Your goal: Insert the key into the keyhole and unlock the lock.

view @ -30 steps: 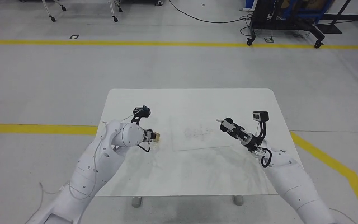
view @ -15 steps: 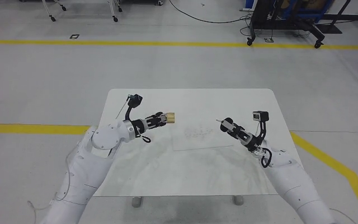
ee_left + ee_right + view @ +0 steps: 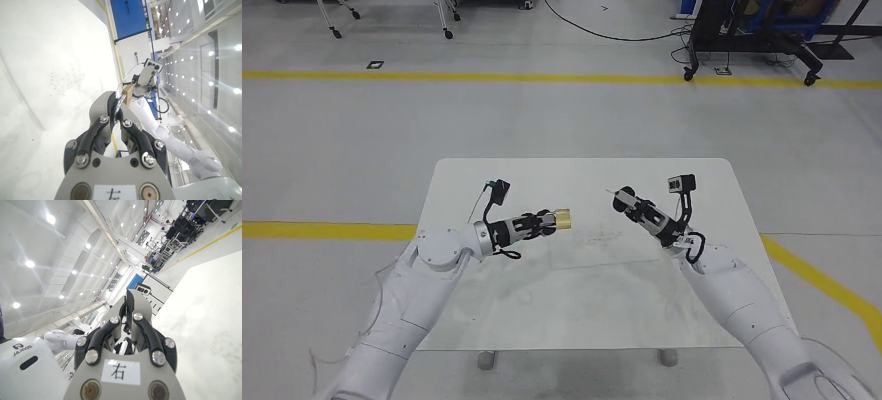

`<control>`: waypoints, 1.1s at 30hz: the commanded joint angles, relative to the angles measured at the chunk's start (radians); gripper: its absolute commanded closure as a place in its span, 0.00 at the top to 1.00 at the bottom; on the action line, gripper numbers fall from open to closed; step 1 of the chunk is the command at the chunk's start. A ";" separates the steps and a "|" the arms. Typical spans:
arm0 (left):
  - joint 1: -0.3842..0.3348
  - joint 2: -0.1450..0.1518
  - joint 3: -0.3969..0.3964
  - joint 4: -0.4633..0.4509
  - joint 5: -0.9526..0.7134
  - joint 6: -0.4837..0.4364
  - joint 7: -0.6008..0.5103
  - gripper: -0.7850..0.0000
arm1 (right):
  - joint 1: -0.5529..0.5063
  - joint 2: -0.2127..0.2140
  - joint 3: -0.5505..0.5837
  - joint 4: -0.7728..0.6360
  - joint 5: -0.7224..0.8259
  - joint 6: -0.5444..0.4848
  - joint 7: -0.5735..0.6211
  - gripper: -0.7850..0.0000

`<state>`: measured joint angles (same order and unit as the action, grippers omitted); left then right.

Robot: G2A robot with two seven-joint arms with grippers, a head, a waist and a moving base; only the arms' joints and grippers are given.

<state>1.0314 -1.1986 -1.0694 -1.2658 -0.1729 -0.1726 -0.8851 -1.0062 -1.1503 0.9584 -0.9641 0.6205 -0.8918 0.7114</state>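
This is looking like a large robotics test hall: yellow lines (image 3: 542,77) are running across a pale grey floor (image 3: 342,150), a black cable (image 3: 612,37) is trailing beside a wheeled equipment stand (image 3: 752,50), round lamps (image 3: 30,263) are shining from a high white ceiling, and office chairs (image 3: 186,226) are standing at distant workstations.

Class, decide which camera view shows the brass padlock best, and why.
The left wrist view: the padlock sits close up, its shackle end pinched in the left gripper. The top view shows it as a small gold block above the table. The right wrist view faces elsewhere.
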 commanded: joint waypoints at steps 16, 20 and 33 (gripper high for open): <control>-0.057 -0.004 0.010 0.088 -0.119 -0.063 -0.145 0.00 | 0.180 -0.135 -0.178 0.202 0.030 0.030 0.027 0.00; -0.072 -0.008 0.013 0.109 -0.146 -0.056 -0.154 0.00 | 0.204 -0.160 -0.200 0.235 0.049 0.031 0.067 0.00; -0.084 -0.008 -0.016 0.159 -0.201 0.011 -0.086 0.00 | 0.211 -0.197 -0.196 0.282 0.203 0.051 0.268 0.00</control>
<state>0.9463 -1.2075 -1.0838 -1.1074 -0.3696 -0.1662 -0.9646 -0.7944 -1.3477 0.7554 -0.6874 0.8124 -0.8432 0.9778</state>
